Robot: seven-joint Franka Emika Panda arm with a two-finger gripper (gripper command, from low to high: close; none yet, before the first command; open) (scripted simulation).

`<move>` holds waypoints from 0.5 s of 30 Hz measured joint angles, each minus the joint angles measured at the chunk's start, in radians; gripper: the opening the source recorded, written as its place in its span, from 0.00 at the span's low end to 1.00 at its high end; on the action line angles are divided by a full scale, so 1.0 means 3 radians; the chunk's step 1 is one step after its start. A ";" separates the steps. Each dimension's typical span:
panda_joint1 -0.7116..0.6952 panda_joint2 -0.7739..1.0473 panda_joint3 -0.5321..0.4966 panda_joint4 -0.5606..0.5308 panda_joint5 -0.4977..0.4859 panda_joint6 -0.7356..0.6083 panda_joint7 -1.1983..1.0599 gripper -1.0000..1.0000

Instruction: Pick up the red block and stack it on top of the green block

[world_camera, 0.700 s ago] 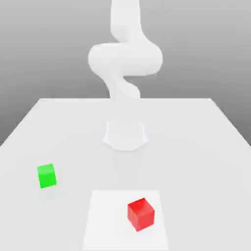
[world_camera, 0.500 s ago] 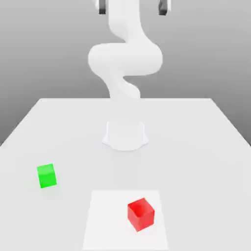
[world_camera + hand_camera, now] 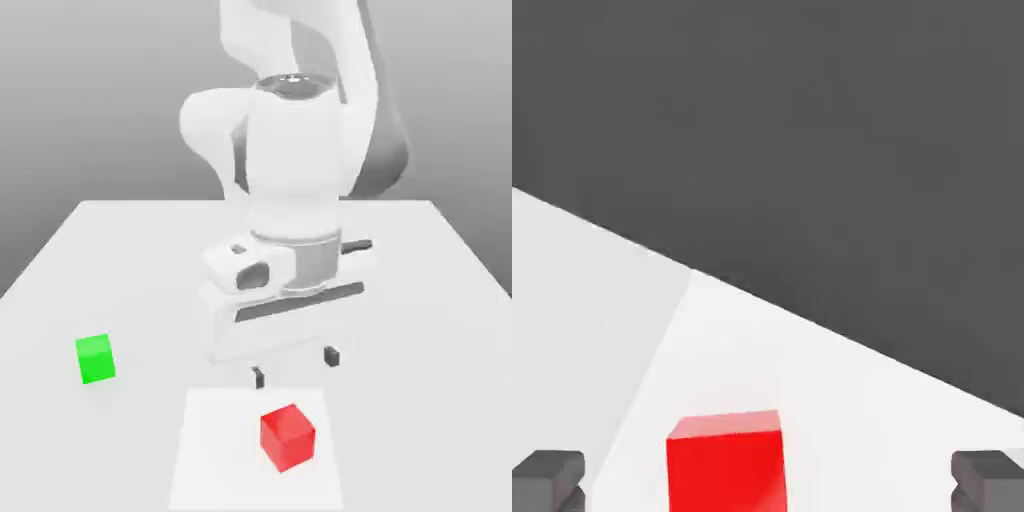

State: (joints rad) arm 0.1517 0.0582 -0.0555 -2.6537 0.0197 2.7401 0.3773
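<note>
I have the gripper [image 3: 295, 367] above the table [image 3: 420, 370], its fingers wide apart and empty, presumably leaving room to straddle the red block [image 3: 288, 437]. That block sits on the white patch; the green block [image 3: 96, 359], its intended base, stands well apart.

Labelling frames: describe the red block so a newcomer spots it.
On the pale tabletop, find the bright white rectangular patch. The plain matte red cube sits on it; the small green cube sits off it.
</note>
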 joint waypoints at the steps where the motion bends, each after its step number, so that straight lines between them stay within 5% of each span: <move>1: -0.0002 0.0120 0.0004 -0.0012 -0.0002 0.0085 -0.0024 0.50; 6: -0.0053 0.0724 0.0071 0.0049 0.0065 0.0581 -0.0099 0.50; 7: -0.0063 0.0789 0.0083 0.0058 0.0073 0.0637 -0.0105 0.00; 15: -0.0063 0.0695 0.0078 0.0044 0.0047 0.0555 -0.0086 0.00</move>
State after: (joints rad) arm 0.1328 0.2668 -0.0321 -2.6404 0.0339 2.9064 0.3514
